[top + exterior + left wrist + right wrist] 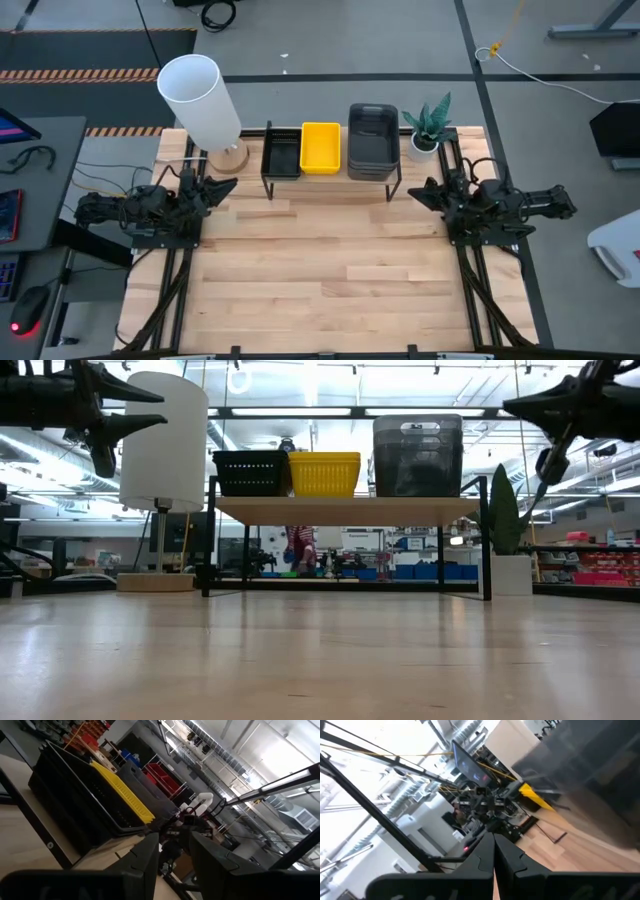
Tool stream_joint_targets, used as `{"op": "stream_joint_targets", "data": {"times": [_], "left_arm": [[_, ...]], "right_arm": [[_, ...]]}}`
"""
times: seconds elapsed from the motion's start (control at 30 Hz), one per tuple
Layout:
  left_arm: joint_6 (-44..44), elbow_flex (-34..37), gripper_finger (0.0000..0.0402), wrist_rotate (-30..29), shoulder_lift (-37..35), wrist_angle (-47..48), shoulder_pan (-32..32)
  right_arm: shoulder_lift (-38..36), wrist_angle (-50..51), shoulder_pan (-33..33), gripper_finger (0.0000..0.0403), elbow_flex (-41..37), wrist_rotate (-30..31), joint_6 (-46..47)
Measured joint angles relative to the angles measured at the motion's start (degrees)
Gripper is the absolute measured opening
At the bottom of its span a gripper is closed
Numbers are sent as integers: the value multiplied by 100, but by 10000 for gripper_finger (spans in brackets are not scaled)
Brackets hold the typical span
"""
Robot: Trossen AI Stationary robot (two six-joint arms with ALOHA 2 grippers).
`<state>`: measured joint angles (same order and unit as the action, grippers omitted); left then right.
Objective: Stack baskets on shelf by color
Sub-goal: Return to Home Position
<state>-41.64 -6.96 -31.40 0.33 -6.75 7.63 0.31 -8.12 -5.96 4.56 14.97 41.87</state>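
Three stacks of baskets stand on the shelf at the table's far side: black mesh on the left, yellow in the middle, dark grey on the right. They rest by their bottoms on the wooden plank. My left gripper hovers open, left of the shelf and above the table. My right gripper hovers shut, right of the shelf. Both point toward the table's middle and touch nothing. The left wrist view shows the black and yellow stacks.
A white lamp on a wooden base stands at the far left corner, close to the shelf's left leg. A small potted plant stands right of the grey stack. Bare tabletop lies between the arms and toward the near edge.
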Motion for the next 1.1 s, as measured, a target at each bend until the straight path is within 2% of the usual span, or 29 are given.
{"op": "stream_joint_targets", "data": {"times": [0.53, 0.8, 0.87, 1.03, 1.1], "left_arm": [[-383, -7, 116, 11, 1, 232, 1], [-824, -7, 116, 18, 1, 1055, 1], [-1030, -7, 117, 55, 3, 1342, 1], [-1220, -7, 116, 63, 3, 1841, 1], [-1222, -7, 117, 61, 3, 1980, 1]], "right_arm": [[9, -328, 0, 5, -420, 110, -34], [14, 411, 1, 6, -420, 1115, -114], [48, 382, 7, 6, -420, 1156, -358], [133, 392, 7, 6, -420, 1132, -1893], [143, 395, 7, 7, -420, 1044, -2045]]}}
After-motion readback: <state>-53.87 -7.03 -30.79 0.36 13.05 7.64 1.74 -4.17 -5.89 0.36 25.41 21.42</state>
